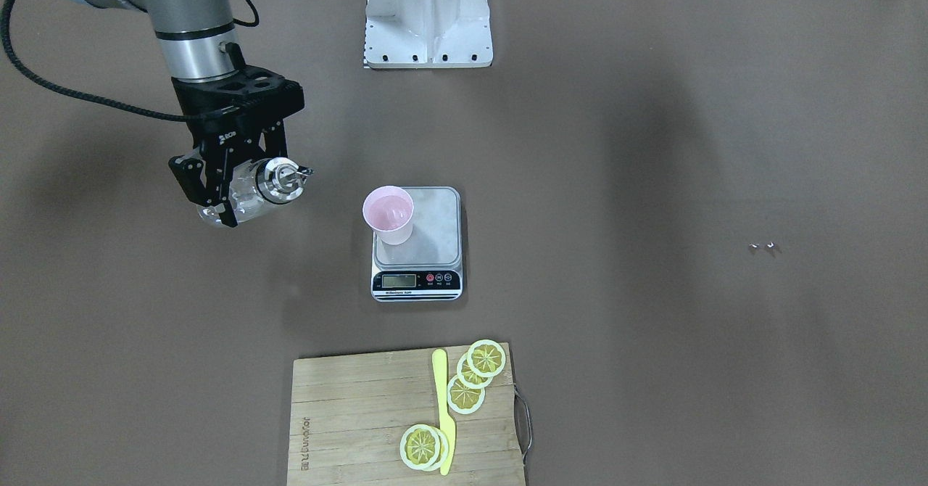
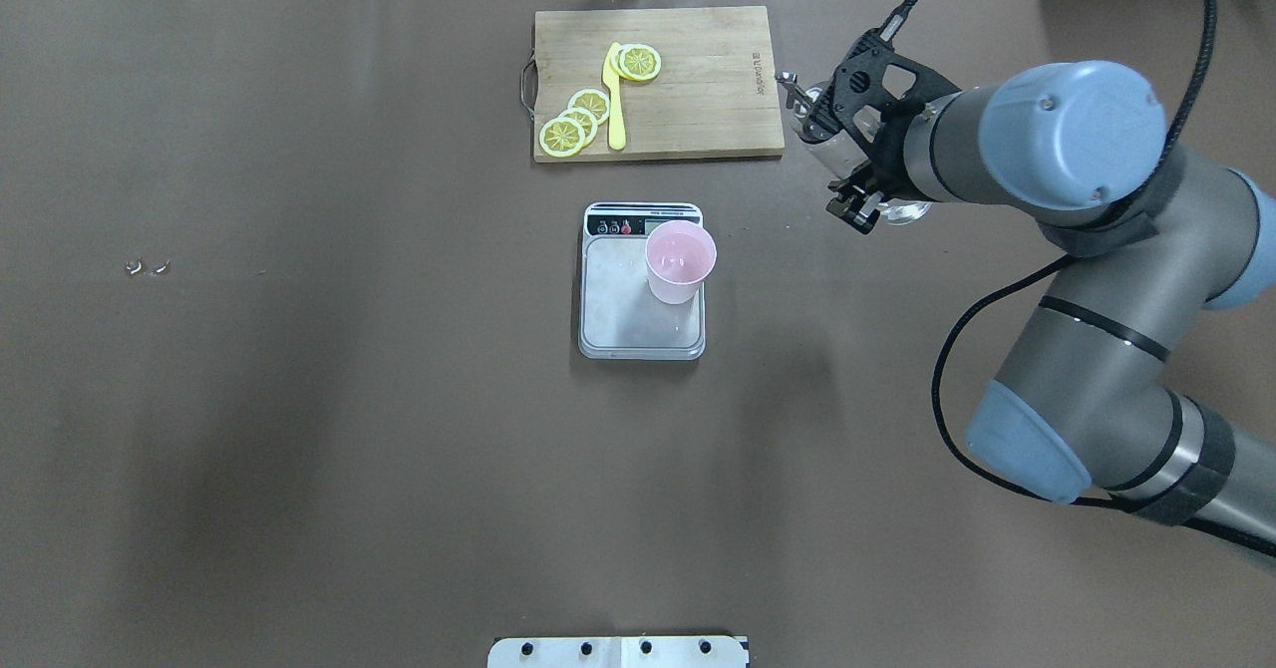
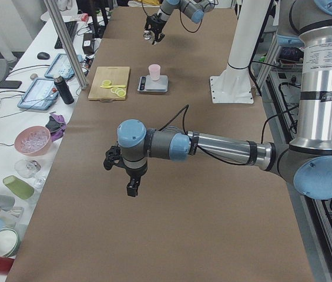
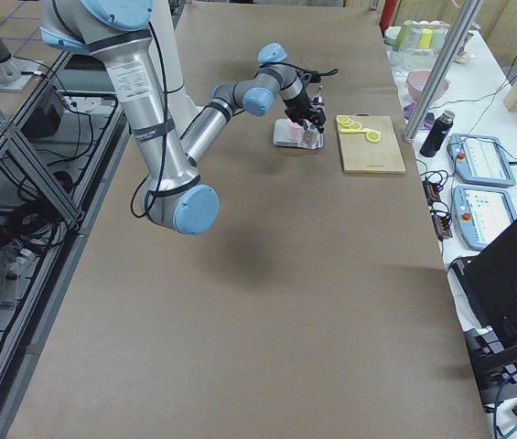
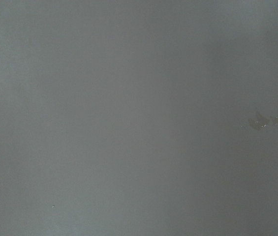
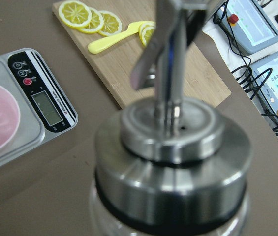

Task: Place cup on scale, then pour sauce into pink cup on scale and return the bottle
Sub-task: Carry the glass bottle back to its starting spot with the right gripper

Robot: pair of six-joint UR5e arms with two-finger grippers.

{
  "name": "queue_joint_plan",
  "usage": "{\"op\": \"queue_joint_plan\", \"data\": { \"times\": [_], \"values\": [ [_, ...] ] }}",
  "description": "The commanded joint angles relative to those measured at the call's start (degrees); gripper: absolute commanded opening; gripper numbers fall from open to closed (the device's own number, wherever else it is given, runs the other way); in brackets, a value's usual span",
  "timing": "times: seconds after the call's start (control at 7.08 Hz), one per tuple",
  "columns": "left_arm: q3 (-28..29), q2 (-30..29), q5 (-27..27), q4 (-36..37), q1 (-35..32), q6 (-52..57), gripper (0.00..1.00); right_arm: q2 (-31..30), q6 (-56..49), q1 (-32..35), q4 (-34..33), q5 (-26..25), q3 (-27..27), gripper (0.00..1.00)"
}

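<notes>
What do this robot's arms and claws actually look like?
The right arm and left arm are round silver-grey tubes joined by bulky joints with pale blue caps. A black cable loops along the right one. The right gripper and left gripper are black, each with two fingers; the right bears small white lettering.

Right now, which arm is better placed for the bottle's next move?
Right. The right gripper grips the bottle near the scale; the left gripper hangs far along the table.

Bottle point(image 6: 172, 162) base (blurred) beyond the wrist view's edge
</notes>
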Motion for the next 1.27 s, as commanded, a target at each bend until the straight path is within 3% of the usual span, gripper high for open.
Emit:
{"op": "queue_joint_plan", "data": {
  "times": [0.0, 0.42, 0.71, 1.13],
  "values": [
    [0.4, 0.1, 0.2, -0.6, 0.1, 0.1, 1.0, -6.5, 0.2, 6.3, 20.0, 9.6, -5.8, 0.35],
    [1.6, 0.1, 0.2, -3.8, 0.1, 0.1, 1.0, -10.6, 0.7, 16.2, 40.5, 23.9, -16.7, 0.35],
    [4.3, 0.3, 0.2, -7.6, 0.2, 0.1, 1.0, -13.5, 2.0, 20.1, 53.2, 29.7, -22.8, 0.35],
    [6.4, 0.2, 0.2, -10.3, 0.2, 0.2, 1.0, -14.6, 9.3, 22.6, 73.7, 34.3, -33.9, 0.35]
  ]
}}
